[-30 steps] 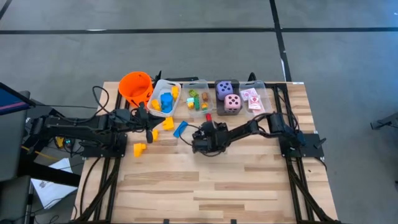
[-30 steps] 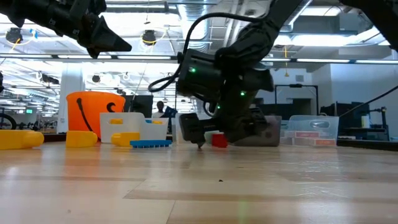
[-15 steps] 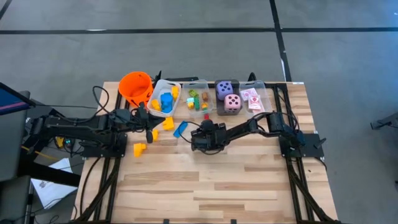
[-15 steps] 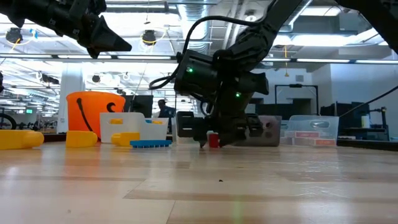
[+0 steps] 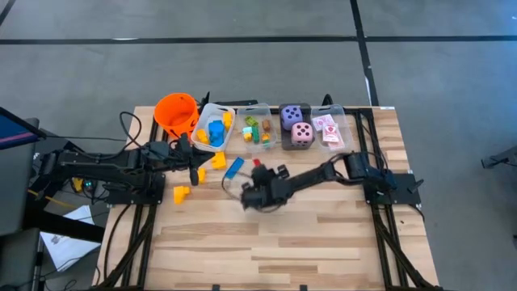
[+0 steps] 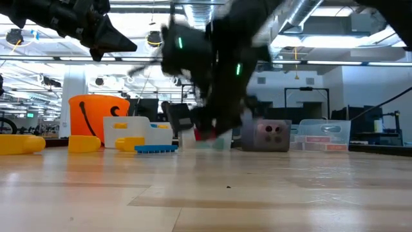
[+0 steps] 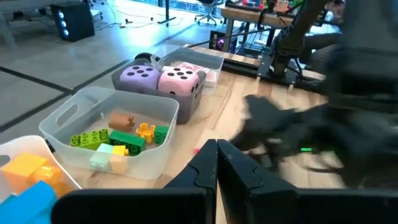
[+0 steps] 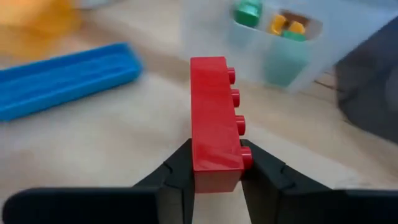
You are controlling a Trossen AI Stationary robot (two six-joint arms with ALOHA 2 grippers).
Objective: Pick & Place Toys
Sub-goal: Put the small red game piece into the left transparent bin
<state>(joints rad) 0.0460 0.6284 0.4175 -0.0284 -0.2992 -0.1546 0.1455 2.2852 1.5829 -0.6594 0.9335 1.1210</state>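
Right end effector pinches the red block above the table, near the bins. Carry it level and release low. Left end effector waits, pressed together.

Right arm motion-blurred in low view; right gripper outline smeared, red block only a blur there. Same arm a dark smear in left wrist view. Left gripper fingertips in plain view. Yellow block blurred, cropped in right wrist view.
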